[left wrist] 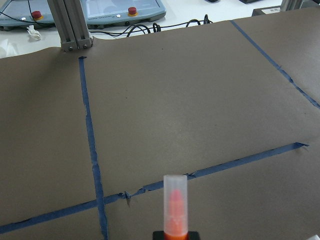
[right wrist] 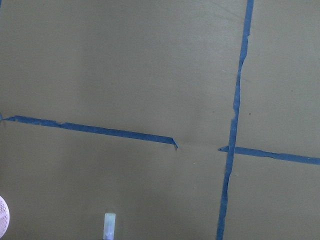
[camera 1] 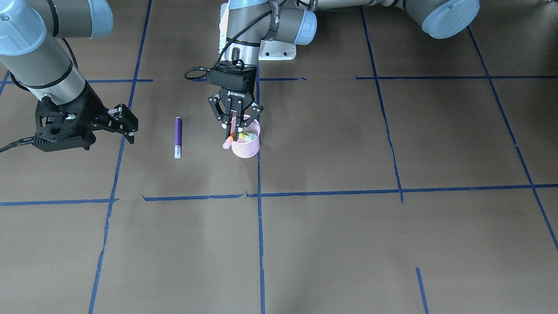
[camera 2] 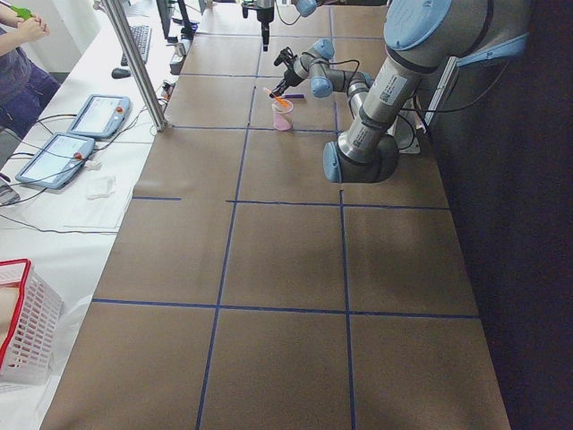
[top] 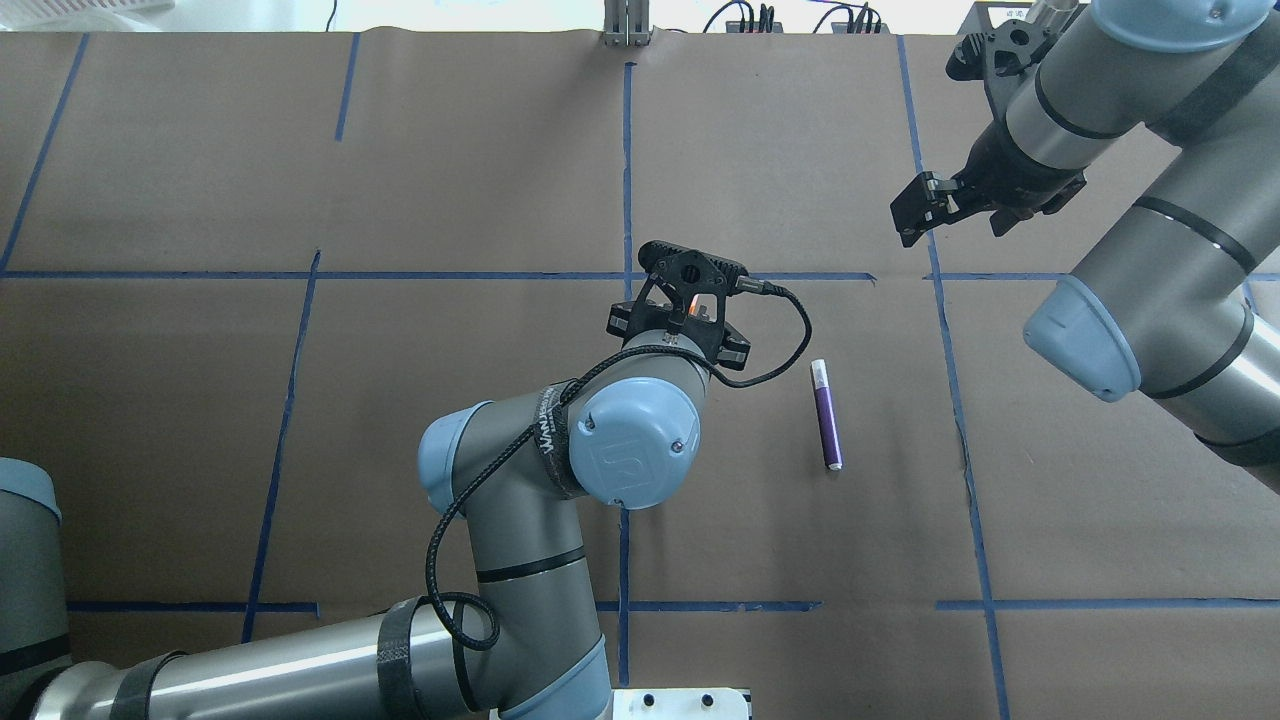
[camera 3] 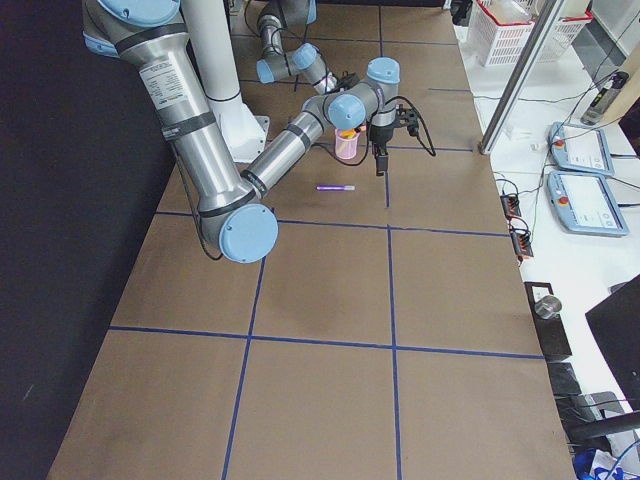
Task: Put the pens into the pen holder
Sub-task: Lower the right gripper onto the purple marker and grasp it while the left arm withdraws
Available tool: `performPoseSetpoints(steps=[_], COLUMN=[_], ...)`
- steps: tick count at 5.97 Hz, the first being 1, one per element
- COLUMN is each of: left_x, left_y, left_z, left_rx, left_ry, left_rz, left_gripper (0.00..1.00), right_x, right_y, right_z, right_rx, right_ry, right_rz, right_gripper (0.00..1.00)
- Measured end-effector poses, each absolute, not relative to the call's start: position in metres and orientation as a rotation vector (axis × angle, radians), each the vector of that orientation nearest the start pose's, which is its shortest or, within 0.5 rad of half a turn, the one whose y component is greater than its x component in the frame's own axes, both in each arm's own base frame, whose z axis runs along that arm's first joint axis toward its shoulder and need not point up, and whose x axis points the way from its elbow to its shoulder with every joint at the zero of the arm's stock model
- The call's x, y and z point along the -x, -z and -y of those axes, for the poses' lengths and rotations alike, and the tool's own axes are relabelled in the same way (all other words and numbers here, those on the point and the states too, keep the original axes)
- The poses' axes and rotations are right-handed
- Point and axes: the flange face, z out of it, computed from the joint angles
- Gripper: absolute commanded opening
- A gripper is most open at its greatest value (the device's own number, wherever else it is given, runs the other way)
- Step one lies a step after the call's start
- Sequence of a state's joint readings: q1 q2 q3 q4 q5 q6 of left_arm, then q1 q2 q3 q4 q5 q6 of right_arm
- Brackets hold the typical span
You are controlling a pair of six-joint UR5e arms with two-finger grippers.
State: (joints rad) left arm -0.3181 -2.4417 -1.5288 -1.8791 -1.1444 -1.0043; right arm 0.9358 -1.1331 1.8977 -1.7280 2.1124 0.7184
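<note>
Exterior front-facing, far left: right gripper hangs well above the table, jaws apart and holding nothing.
Next along: purple pen lies flat on the brown paper, pale cap toward the operators' side. It is between the two grippers and apart from both.
Centre: left gripper points down over the pen holder, jaws closed on the orange pen.
Orange pen's pose: tilted, with its capped end poking past the cup's rim on the view's left. I cannot tell whether the other end is already inside the cup.
Inside the cup: yellow and green pens lean against the rim.
Done so far: two pens appear stowed, and a third is at the cup's mouth, not yet let go.
Left to do: drop the orange pen in, then fetch the purple one, which the free right gripper is closer to.
</note>
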Motion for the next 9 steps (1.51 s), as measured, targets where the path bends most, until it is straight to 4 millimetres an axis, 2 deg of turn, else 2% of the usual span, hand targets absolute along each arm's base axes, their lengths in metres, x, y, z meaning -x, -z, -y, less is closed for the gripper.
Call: performPoseSetpoints(steps=[2,3,4,5,6,7,9], left_x=[-0.618,-0.61,-0.601,-0.591,-0.576,-0.549,-0.485], left_y=[-0.087,-0.078,-0.069,-0.069,-0.078,-0.097,-0.152], left_z=[0.385,0.382,0.382,0.391,0.411,0.436,0.486], left_rx=[-0.821,-0.819,-0.803,-0.755,-0.655,-0.513,-0.286], left_ry=[0.022,0.001,-0.038,-0.076,-0.116,-0.148,-0.199], left_rz=[-0.869,-0.895,-0.923,-0.929,-0.909,-0.892,-0.881], left_gripper=[0.9,1.0,1.0,1.0,1.0,1.0,1.0], right_x=[0.286,0.288,0.29,0.296,0.307,0.324,0.368], right_y=[-0.288,-0.289,-0.289,-0.29,-0.289,-0.289,-0.301], right_z=[0.527,0.526,0.525,0.522,0.516,0.505,0.474], right_rx=[-0.133,-0.131,-0.127,-0.117,-0.105,-0.097,-0.091], right_ry=[0.083,0.082,0.083,0.08,0.069,0.053,0.025], right_rz=[0.78,0.78,0.779,0.779,0.788,0.806,0.798], right_gripper=[1.0,1.0,1.0,1.0,1.0,1.0,0.94])
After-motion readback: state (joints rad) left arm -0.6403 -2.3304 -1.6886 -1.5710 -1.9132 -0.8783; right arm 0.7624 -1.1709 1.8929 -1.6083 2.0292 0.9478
